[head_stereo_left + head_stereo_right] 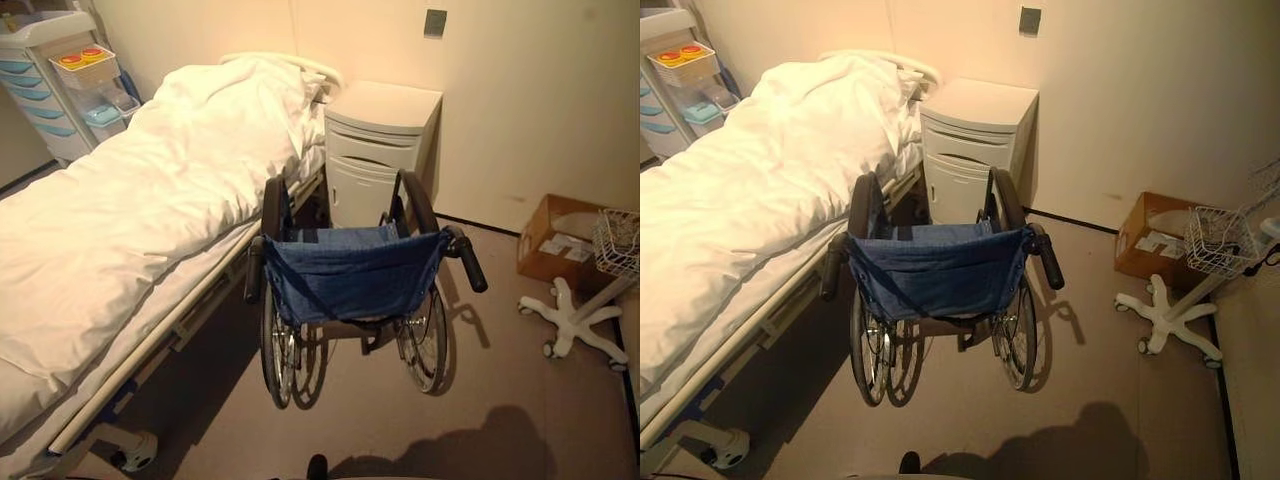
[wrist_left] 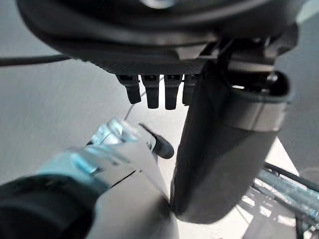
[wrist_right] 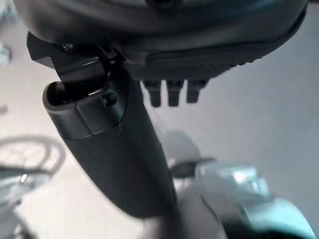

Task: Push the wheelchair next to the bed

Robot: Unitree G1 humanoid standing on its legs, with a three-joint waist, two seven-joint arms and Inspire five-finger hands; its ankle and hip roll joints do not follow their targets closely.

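The left hand [image 2: 164,55] and right hand [image 3: 169,50] are hanging with fingers straight, holding nothing. The wheelchair [image 1: 350,290] is standing on the floor just beside the bed [image 1: 130,230], facing the bedside cabinet [image 1: 375,150]. Any further push is best kept even on both handles, minding that cabinet; a rolling stand [image 1: 575,315] and cardboard box [image 1: 555,240] are sitting toward the wall.

I see a white bedside cabinet [image 1: 375,150] far centre, a cardboard box [image 1: 556,240] right, a drawer cart [image 1: 50,85] far left.
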